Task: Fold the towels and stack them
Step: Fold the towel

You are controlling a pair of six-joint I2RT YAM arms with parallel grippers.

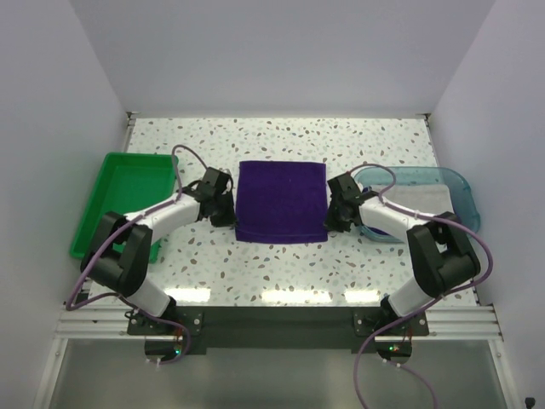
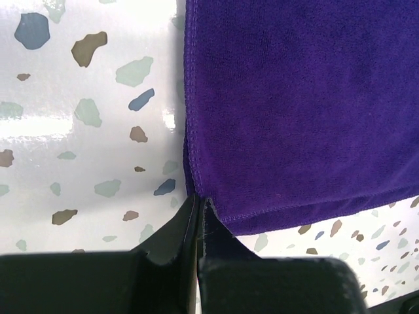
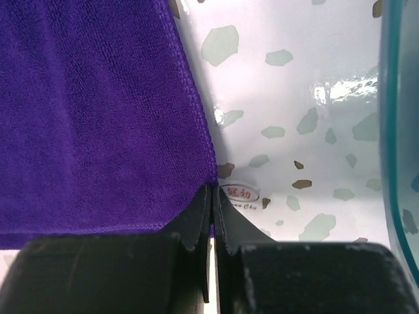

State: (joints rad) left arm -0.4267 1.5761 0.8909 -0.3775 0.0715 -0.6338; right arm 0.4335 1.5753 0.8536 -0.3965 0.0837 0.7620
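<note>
Left tool is pinched shut on the purple towel's near corner facing the green bin; right tool clamps the near corner away from the bin. The towel lies flat beside the bin. Such thin bites could slip on lifting, skewing the fold.

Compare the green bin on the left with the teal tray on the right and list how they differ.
Colour: the green bin is opaque bright green; the teal tray is translucent blue-green.
Shape: the bin has square corners; the tray's far corners are rounded.
Contents: no cloth shows in the bin; the tray holds a pale towel.
Shared: both are shallow and rest on the speckled table, flanking the purple towel.
</note>
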